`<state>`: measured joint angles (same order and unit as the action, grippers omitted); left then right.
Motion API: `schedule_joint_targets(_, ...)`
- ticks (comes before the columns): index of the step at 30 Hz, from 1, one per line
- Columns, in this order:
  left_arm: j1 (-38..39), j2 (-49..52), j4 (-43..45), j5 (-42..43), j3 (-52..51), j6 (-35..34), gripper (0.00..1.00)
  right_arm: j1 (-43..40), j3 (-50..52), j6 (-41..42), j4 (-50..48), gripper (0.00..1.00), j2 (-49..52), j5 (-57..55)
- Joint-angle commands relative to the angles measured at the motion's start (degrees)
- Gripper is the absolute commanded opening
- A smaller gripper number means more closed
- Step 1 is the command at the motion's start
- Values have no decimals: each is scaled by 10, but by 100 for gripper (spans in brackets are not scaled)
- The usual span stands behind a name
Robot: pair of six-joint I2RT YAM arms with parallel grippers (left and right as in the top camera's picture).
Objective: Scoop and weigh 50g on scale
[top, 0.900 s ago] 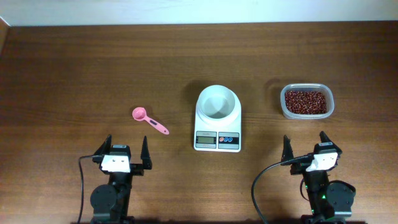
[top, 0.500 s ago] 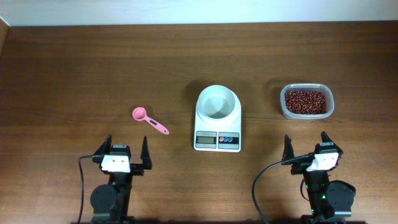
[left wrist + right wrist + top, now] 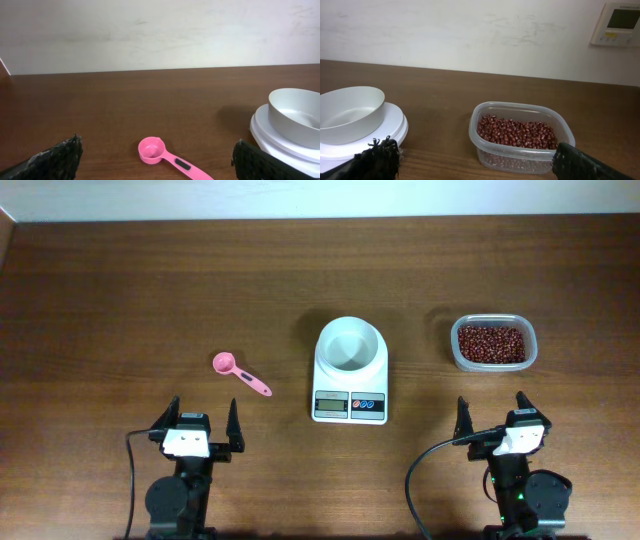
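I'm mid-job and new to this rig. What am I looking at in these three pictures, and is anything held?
Two robot arms sit at a wooden table. Their left fingers and right fingers are open and hold nothing. One picture looks straight down. The other two come from a camera on each wrist, with those fingers dark in the bottom corners. On the table are a pink scoop, a white scale with an empty bowl, and a clear tub of red-brown beans.
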<state>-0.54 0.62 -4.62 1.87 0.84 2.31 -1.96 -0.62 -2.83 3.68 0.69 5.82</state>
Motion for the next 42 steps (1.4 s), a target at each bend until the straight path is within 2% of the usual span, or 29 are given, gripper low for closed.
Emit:
schedule_joint_targets(1,-4,-3,-2,-6,-3,-6,99,-3,3,0,4,99,-5,-7)
schedule_joint_targets(30,-4,-3,-1,-32,-3,-7,99,-3,3,0,4,99,-5,-7)
schedule_joint_targets(33,-4,-3,-2,-37,-3,-66,99,-3,3,0,4,99,-5,-7)
schedule_joint_targets(39,-4,26,0,-42,-1,-67,99,-3,3,0,4,99,-5,-7)
schedule_joint_targets(42,-4,26,-10,-47,22,-110,99,-3,3,0,4,99,-5,-7)
